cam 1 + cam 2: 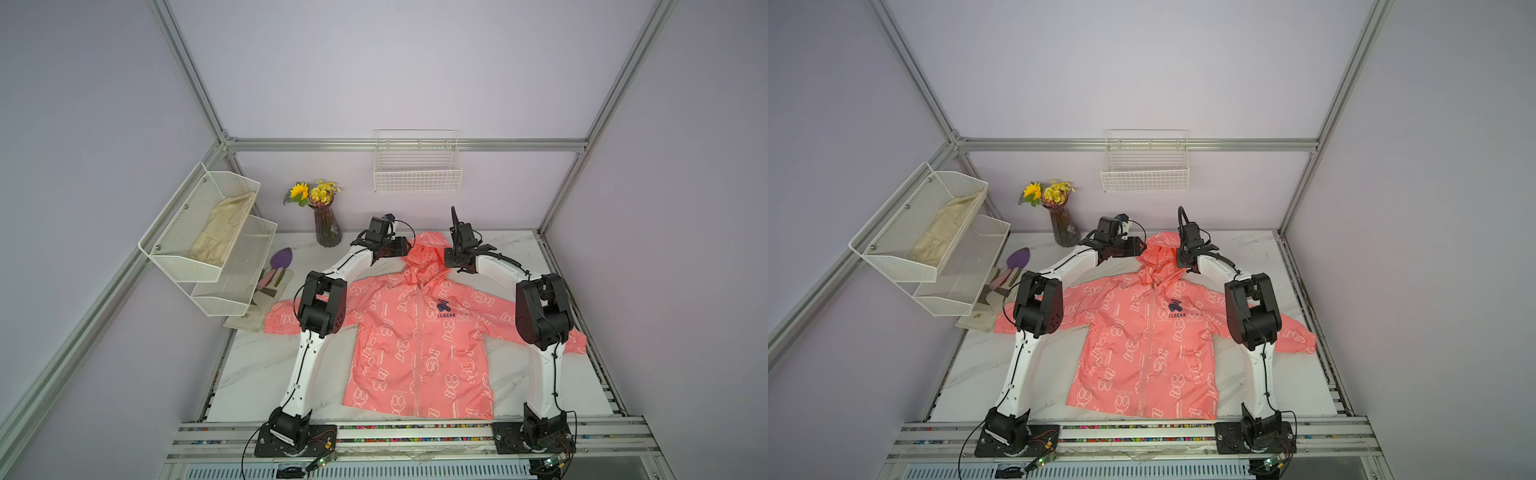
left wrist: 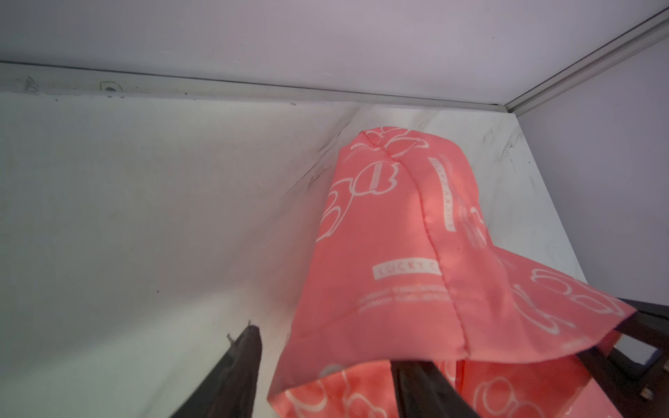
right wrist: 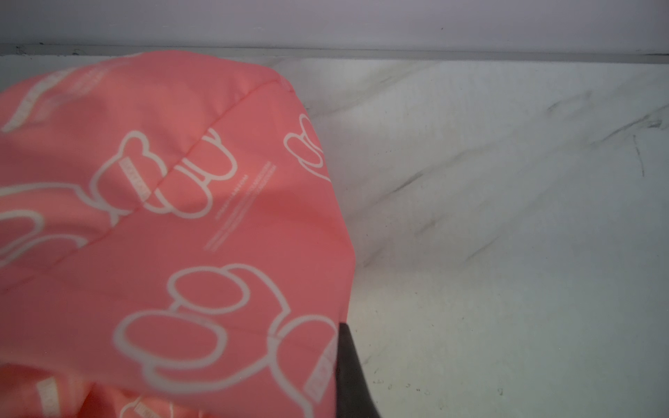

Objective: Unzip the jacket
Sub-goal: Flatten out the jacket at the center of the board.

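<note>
The jacket (image 1: 419, 345) lies flat on the bench (image 1: 257, 365), front side up, sleeves spread to both sides, hem toward the arm bases. Its zipper (image 1: 419, 353) runs down the middle and looks closed over the whole length. The pull sits at the top, just under the hood (image 1: 426, 253). So the task is at its beginning, i.e. nothing is unzipped yet.

I have both arms at the hood, one on each side. The right hand (image 1: 449, 258) is closed at the hood's edge. In the right wrist view only one finger (image 3: 349, 369) shows and the other is hidden by fabric, so I judge it pinches the cloth, prob. to anchor the collar end. The reason: such thin shiny fabric would slide and bunch w/ the slider if nothing holds the top.

The left hand (image 1: 406, 249) has its fingers (image 2: 242, 362) apart. The hood's brim is draped over one finger, not pinched. I think it is free so that it can go for the pull.

Next, approx.: left hand to the pull, then drag toward the hem while the right hand gives tension. Risk: the pull is small and lies flat.
</note>
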You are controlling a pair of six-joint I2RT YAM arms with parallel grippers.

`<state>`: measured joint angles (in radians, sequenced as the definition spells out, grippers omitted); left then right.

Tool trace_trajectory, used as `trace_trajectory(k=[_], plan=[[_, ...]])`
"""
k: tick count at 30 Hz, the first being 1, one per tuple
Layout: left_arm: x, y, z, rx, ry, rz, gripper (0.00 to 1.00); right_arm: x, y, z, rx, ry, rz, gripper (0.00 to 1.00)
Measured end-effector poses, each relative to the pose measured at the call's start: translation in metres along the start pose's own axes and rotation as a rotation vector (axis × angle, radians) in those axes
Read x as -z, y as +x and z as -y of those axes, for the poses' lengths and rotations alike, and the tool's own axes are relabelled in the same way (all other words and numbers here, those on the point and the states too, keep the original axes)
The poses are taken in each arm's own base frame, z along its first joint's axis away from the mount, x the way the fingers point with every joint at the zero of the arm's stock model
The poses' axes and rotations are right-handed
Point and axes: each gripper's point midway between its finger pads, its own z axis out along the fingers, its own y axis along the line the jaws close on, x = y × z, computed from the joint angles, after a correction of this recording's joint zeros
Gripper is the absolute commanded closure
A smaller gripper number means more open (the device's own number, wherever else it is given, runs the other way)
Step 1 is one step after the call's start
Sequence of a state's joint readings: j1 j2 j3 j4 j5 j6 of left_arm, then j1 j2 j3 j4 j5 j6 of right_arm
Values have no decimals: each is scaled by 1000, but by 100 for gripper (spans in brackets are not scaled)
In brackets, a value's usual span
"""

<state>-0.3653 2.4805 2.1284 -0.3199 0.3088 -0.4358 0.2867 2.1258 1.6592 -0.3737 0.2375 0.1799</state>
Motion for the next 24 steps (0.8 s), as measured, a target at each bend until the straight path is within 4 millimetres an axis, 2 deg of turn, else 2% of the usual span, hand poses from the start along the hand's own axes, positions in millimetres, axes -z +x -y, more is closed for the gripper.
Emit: trace_trajectory(k=[8,10,13,19,24], plan=[[-15,28,-11,19,-19,-75,42,1,-2,0,-3,-7,2,100],[-17,32,-12,25,-24,-85,48,0,-2,0,-4,-8,2,100],[-19,35,-14,41,-32,-89,63,0,-2,1,-5,-7,2,100],[-31,42,-24,68,-56,-98,98,-1,-3,5,-10,-3,2,100],[-30,36,-30,62,-98,-74,100,-2,-2,14,-20,7,6,100]])
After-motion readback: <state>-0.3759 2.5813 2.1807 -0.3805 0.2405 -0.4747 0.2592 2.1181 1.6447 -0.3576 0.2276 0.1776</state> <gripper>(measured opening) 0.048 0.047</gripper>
